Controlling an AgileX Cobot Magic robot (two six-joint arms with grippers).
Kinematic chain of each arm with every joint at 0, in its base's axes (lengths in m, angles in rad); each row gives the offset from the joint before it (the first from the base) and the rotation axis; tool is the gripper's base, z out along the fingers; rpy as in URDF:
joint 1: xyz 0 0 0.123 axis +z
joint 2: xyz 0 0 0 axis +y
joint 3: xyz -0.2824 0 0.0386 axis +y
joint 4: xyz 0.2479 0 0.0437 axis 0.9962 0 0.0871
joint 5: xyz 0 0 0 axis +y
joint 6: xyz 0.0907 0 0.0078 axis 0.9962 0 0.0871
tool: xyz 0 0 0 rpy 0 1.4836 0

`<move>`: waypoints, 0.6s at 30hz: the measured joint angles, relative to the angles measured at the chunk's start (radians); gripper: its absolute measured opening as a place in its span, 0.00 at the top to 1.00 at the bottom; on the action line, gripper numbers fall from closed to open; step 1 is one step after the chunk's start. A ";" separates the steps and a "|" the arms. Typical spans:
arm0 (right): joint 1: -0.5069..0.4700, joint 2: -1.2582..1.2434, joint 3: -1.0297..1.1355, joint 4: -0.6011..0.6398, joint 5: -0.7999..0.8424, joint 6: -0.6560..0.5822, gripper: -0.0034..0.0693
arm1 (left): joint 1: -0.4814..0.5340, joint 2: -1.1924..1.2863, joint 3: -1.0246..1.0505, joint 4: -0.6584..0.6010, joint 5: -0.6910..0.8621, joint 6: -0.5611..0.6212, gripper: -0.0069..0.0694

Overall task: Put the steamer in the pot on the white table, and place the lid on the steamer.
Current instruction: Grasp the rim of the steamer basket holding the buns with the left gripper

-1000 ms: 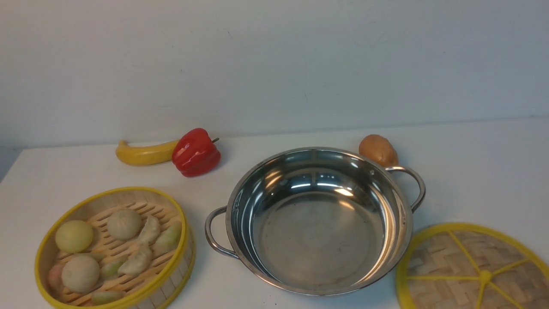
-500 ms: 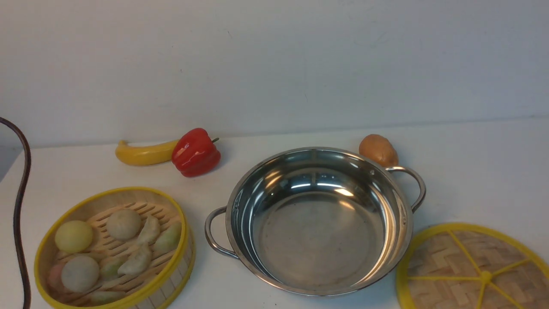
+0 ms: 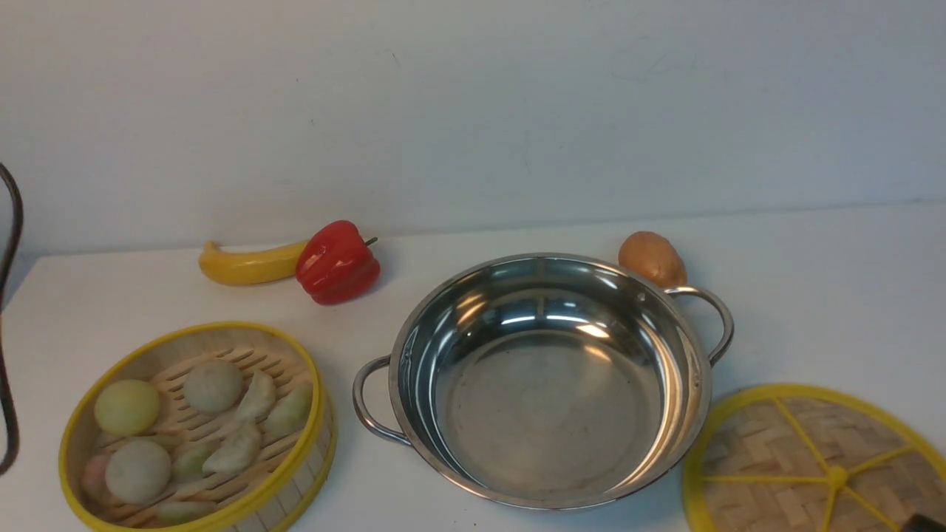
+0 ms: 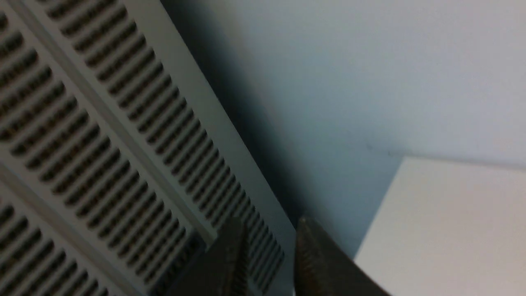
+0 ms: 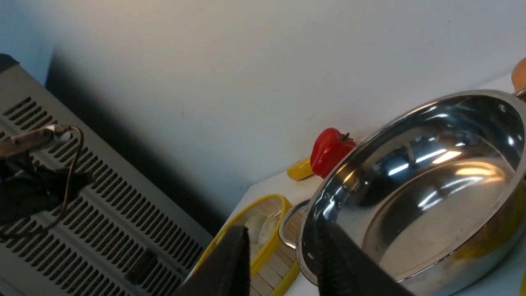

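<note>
While the steamer (image 3: 188,341) sits on the white bench (image 3: 813,295) to the left of the pot (image 3: 550,399), close to the pot's left loop handle but not touching it, its pale buns and dumplings lie on the slatted floor. The pot stands empty and upright. To the pot's right and nearer the camera lies the lid (image 3: 813,465), flat, knob up, its yellow rim just beside the pot's wall. Behind the pot's right handle rests a potato (image 3: 650,258); behind the pot to the left lie a red pepper (image 3: 338,262) and a banana (image 3: 244,266), touching each other.

Both arms are clear of the pot. The left end effector (image 4: 270,228) has its fingers slightly parted, holding nothing, beside a grey vented panel (image 4: 102,144). The right end effector (image 5: 281,232) is likewise parted and empty, facing the pot's near rim.
</note>
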 joint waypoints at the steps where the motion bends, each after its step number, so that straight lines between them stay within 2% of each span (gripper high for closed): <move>1: 0.000 0.000 0.000 -0.001 -0.002 0.000 0.61 | 0.008 0.000 -0.033 0.019 0.035 -0.006 0.71; 6: 0.000 0.000 0.000 -0.001 -0.017 0.000 0.61 | 0.015 0.000 -0.216 0.028 0.329 -0.158 0.71; 9: 0.000 0.000 0.000 -0.001 -0.042 0.000 0.61 | 0.015 0.001 -0.286 -0.010 0.638 -0.329 0.71; 10: 0.000 0.000 0.000 -0.001 -0.051 0.000 0.61 | 0.015 0.004 -0.295 -0.014 0.805 -0.397 0.71; 12: 0.000 0.000 0.000 -0.001 -0.065 0.000 0.61 | 0.015 0.014 -0.298 0.009 1.031 -0.493 0.70; 14: 0.000 0.000 0.000 -0.001 -0.076 0.000 0.61 | 0.015 0.031 -0.298 0.098 1.244 -0.569 0.70; 15: 0.000 0.000 0.000 -0.001 -0.081 0.000 0.61 | 0.015 0.044 -0.298 0.196 1.359 -0.648 0.70; 16: 0.000 0.000 0.000 -0.001 -0.084 0.001 0.61 | 0.015 0.051 -0.298 0.256 1.390 -0.680 0.70; 18: 0.000 0.000 0.000 -0.001 -0.099 0.001 0.61 | 0.015 0.071 -0.298 0.481 1.509 -0.875 0.68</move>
